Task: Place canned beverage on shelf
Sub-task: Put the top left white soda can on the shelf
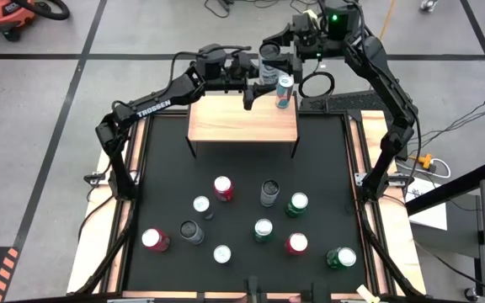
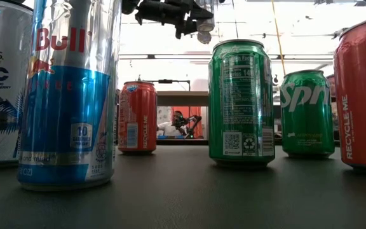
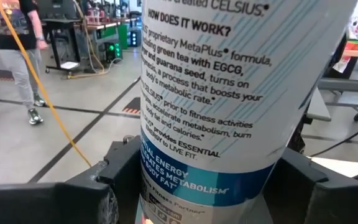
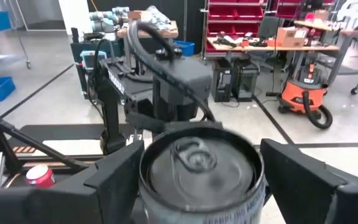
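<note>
Even overhead light; low view backlit by a blown-out room; nearest can [image 2: 68, 95] soft; wrist views blurred.

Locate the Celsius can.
Celsius can: high view, raised past the shelf's far edge, right of centre, in the left gripper, with the right gripper open around it.

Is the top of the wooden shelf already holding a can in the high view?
Yes: a can stands on the shelf board at its far right corner, and the Celsius can sits between both grippers just past its far edge.
</note>
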`<state>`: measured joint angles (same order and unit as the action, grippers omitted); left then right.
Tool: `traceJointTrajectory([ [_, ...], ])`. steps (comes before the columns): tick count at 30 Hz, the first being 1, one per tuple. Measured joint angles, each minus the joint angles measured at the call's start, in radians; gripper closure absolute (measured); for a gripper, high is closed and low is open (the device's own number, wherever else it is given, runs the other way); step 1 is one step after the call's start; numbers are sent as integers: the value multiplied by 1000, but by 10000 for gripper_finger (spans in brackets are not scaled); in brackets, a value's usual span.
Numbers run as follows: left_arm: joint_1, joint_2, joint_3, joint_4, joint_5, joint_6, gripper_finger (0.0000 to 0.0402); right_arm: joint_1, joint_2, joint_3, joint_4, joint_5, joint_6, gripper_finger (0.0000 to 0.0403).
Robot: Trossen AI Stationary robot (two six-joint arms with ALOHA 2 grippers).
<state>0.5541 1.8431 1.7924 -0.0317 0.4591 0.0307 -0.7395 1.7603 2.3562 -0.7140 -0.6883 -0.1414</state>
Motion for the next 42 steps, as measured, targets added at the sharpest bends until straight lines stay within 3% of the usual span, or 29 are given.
traceJointTrajectory([
  [16,8,0,0,-6,2,2,152,0,23,0,-3,-44,-7,116],
  [27,18,0,0,-12,3,2,152,-3,23,0,-2,-43,-17,170],
  [34,16,0,0,-24,-56,8,150,-28,23,0,-8,-61,-25,168],
  [42,23,0,0,-26,-132,1,74,-93,23,-1,-14,-39,12,172],
])
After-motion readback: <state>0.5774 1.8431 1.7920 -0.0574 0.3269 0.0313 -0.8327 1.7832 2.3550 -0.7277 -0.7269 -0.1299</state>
